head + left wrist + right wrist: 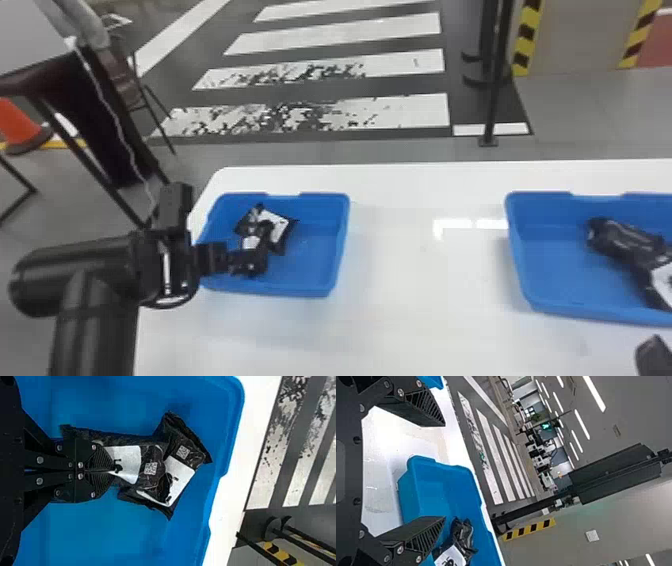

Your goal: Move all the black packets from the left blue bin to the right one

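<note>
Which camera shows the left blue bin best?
The head view: nearly all of the left bin shows, with the left arm overlapping one side. The left wrist view looks closely into it, cropping its rim; the right wrist view has a blue sliver, probably its corner.

You're losing the far right side of the right bin point(517, 255) past the head view's edge, and the dark heap point(625, 240) inside gets cropped there too; one packet or several, you can't tell. Down in that corner, the right pincer point(654, 352) is cut to a black tip. Over at the left bin point(310, 291), the left pincer point(252, 262) and its arm mask part of the wall. On the left wrist view, your held packet point(154, 471) covers part of another packet point(186, 451), its own middle partly under the fingers. Label markings in the head view? Too small for you to read.
</note>
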You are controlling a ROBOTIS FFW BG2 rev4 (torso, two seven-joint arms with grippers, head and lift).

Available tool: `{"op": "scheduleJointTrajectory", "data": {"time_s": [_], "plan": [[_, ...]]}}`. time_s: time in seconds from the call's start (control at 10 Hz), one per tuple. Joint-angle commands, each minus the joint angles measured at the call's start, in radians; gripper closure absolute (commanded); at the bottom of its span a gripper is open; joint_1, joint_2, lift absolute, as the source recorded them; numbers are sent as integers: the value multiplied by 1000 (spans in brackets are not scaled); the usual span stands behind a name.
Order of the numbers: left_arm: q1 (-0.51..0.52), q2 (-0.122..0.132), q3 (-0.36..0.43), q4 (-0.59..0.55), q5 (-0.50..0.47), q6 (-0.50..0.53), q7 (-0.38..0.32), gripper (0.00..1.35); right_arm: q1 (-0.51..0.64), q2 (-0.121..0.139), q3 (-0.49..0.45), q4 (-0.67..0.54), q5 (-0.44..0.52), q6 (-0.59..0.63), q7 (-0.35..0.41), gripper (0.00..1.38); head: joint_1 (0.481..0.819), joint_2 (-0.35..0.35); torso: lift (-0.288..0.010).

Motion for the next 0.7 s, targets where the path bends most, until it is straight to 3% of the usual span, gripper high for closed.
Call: {"op": "scheduleJointTrajectory", "data": {"time_s": [0.0, 0.3, 0.6], "plan": [[86, -14, 17, -149, 50, 11, -13, 1204, 2, 2, 0, -2, -4, 0, 0, 205, 695, 262, -140], [152, -25, 1, -311, 52, 11, -73, 1204, 0, 2, 0, -2, -4, 0, 0, 205, 695, 217, -140], [167, -37, -53, -414, 118, -72, -133, 1204, -29, 2, 22, -4, -38, 34, 23, 203, 695, 160, -140]]}}
